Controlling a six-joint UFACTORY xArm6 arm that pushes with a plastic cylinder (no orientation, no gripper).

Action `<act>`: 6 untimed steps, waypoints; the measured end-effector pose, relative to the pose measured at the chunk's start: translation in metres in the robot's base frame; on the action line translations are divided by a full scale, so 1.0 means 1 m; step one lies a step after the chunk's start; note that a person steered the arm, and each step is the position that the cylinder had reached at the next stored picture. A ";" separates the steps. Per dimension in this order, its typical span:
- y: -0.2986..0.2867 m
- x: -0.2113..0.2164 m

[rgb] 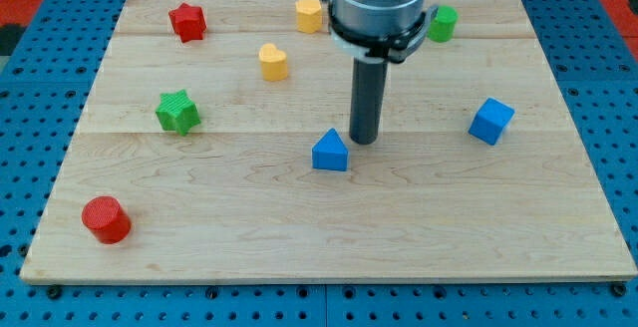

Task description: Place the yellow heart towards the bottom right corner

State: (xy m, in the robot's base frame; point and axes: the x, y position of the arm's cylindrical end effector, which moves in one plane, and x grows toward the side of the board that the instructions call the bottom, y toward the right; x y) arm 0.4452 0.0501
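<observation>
1. The yellow heart sits upper left of centre, well apart from my tip.
2. My tip, a bare rod holding nothing, seems just beside the blue triangle; sweeping carelessly could shove it.

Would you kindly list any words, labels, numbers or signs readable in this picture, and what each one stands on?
None: no text, number or sign shows on the wooden board, the coloured blocks, such as the yellow heart, or the arm above my tip.
</observation>
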 end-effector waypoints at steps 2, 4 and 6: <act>-0.103 0.082; -0.096 0.020; -0.159 -0.054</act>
State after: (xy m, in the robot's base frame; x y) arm 0.3915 -0.1094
